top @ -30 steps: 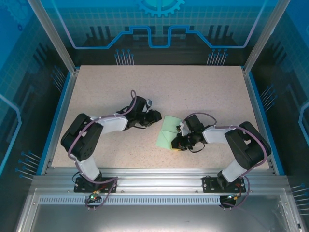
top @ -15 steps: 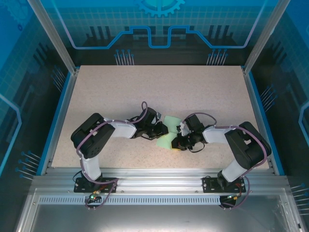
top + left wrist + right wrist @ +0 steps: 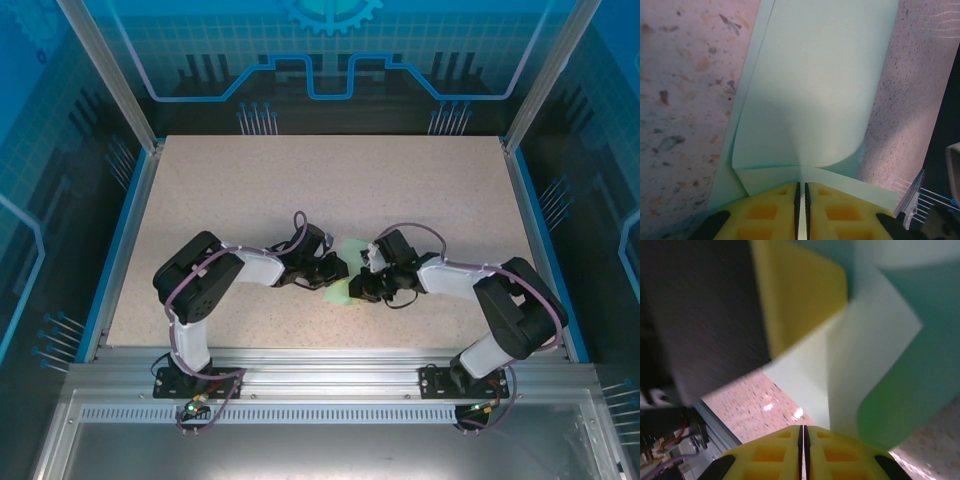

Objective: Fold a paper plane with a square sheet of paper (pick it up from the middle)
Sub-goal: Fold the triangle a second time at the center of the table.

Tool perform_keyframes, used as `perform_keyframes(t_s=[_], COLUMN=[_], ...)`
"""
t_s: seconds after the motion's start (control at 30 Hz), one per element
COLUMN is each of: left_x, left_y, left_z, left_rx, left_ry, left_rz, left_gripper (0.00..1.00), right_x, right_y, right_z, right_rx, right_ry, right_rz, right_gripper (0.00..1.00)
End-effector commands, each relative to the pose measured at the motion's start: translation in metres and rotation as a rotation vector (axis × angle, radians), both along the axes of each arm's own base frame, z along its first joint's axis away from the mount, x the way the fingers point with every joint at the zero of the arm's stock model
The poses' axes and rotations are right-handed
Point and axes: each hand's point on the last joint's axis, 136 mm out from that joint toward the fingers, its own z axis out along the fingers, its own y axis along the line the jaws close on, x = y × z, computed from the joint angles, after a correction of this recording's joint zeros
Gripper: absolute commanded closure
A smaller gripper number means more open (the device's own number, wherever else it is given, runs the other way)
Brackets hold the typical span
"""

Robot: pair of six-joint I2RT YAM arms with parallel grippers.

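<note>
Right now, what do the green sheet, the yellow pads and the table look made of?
Green sheet: thin matte paper, judging by its sharp creases and soft curl. Yellow pads on the left tool: probably moulded plastic or rubber, matte, with square recesses. Table: speckled beige, stone-look surface, likely laminate; can't tell for sure.

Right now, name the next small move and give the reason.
Probably open the left gripper to let go: it and the right gripper are both shut on the sheet of paper, whose fold curves uncreased.
</note>
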Motion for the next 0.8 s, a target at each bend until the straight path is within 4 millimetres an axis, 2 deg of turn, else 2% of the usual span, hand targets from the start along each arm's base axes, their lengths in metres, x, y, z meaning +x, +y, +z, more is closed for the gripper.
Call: perform_keyframes(t_s=[0.0, 0.13, 0.2, 0.23, 0.37, 0.4, 0.53, 0.63, 0.77], left_x=[-0.008, -0.007, -0.008, -0.008, -0.009, -0.009, -0.008, -0.010, -0.009], left_y=[0.009, 0.009, 0.012, 0.013, 0.015, 0.012, 0.006, 0.005, 0.001], left_z=[-0.015, -0.010, -0.010, -0.010, -0.009, -0.007, -0.002, 0.000, 0.006], left_rx=[0.039, 0.025, 0.041, 0.048, 0.038, 0.025, 0.030, 0.027, -0.011], left_ry=[0.027, 0.016, 0.016, 0.015, 0.013, 0.010, 0.008, 0.007, -0.007], left_rz=[0.008, 0.026, 0.020, 0.021, 0.038, 0.033, -0.004, -0.012, -0.003], left_gripper=[0.85, 0.84, 0.84, 0.83, 0.82, 0.81, 0.81, 0.79, 0.77], right_x=[0.016, 0.014, 0.009, 0.008, -0.007, -0.014, -0.036, -0.028, -0.010], right_y=[0.005, 0.014, 0.002, -0.003, -0.015, -0.020, -0.035, -0.029, -0.004], right_z=[-0.002, -0.002, -0.008, -0.005, 0.027, 0.031, 0.035, 0.038, 0.037], right_rx=[-0.030, -0.017, -0.104, -0.137, -0.116, -0.116, -0.139, -0.092, -0.049], right_ry=[-0.004, 0.016, 0.054, 0.038, -0.046, -0.054, -0.049, -0.074, -0.068], right_rz=[-0.044, -0.009, -0.021, -0.026, -0.035, -0.028, 0.003, -0.016, -0.006], right_gripper=[0.88, 0.88, 0.92, 0.92, 0.78, 0.74, 0.70, 0.75, 0.87])
